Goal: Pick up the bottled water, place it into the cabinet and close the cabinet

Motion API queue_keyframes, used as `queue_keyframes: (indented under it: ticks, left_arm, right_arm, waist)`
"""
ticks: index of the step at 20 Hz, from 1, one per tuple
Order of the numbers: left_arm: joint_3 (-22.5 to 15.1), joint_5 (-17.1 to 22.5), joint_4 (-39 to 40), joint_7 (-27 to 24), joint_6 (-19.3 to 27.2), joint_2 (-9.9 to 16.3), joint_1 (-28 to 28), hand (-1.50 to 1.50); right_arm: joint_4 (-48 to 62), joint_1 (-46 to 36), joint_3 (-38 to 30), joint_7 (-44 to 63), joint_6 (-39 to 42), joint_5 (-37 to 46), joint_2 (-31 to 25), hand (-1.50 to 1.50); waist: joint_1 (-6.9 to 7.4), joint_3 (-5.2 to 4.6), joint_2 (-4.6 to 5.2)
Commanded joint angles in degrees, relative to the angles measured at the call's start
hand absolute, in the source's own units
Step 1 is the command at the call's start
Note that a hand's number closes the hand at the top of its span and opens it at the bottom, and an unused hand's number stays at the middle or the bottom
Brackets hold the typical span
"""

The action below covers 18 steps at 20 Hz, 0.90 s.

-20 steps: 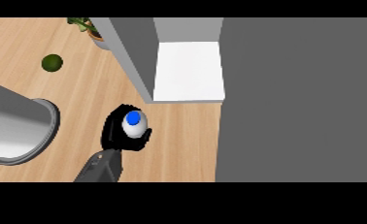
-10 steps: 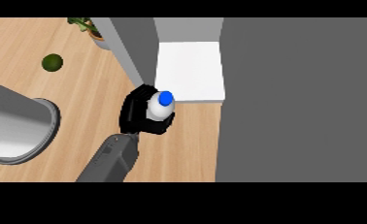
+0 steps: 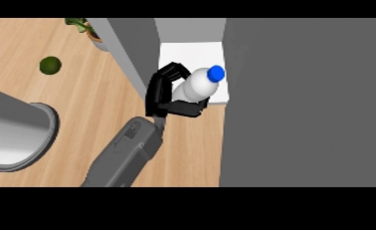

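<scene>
Arm comes first, low at 6 o'clock: one long grey forearm (image 3: pixel 125 154) comes up from the bottom edge over the light brown wooden counter (image 3: pixel 88 99). At its end, near the middle of the view, is the black left hand (image 3: pixel 163 97). Its fingers are curled round the white water bottle with the blue cap (image 3: pixel 197 85). The bottle is held up off the counter and tips over, with its cap pointing to 1 o'clock.

A second ago the bottle was lower down, over the wood, and more upright. Now it has moved up and to the right. Its cap end hangs over the white cabinet floor (image 3: pixel 187 55), while its bottom end is near the front edge. I think the carrying is nearly done. The bottle must go deeper in and be let go, and then the cabinet needs closing.

No words or labels can be read on the bottle or anywhere else.

At 9 o'clock sits a big round grey pot (image 3: pixel 22 134). Further off, at 10 o'clock, lies a small round green fruit (image 3: pixel 50 65). At 11 o'clock a leafy green plant in a pot (image 3: pixel 86 29) stands beside the grey cabinet wall (image 3: pixel 136 50). A wide flat grey panel (image 3: pixel 301 99) fills the side at 3 o'clock.
</scene>
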Motion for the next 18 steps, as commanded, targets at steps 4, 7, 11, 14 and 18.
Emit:
queue_keyframes:
  ticks: [4,7,11,14,18]
  left_arm:
    - [-2.59,1.64,8.06,5.45,9.55,-0.01,-11.83,1.5]
    - [0.15,4.46,16.14,3.17,7.96,-0.01,-16.07,1.5]
    - [2.39,5.21,22.26,5.39,9.0,-0.01,-23.34,1.5]
    - [-0.3,0.97,28.61,3.82,9.47,0.74,-24.59,1.5]
    - [0.15,0.92,34.04,3.26,12.67,0.02,-26.35,1.5]
  right_arm:
    - [-1.71,1.32,-1.82,-0.51,1.71,-5.39,0.28,-1.5]
    - [-3.62,-0.14,-3.09,1.65,1.54,-7.0,-0.23,-1.5]
    - [-1.19,0.34,-7.67,-1.13,4.19,-8.73,-1.87,-1.5]
    - [-1.24,-0.99,-5.75,-0.26,3.73,-7.09,-0.8,-1.5]
    - [-3.31,-2.81,-5.86,2.65,2.61,-8.51,-0.46,-1.5]
  waist:
    - [-1.04,0.0,0.23]
    - [-1.77,-0.04,0.73]
    - [-2.28,0.01,0.77]
    - [-2.36,0.01,1.05]
    - [-2.74,-0.06,1.55]
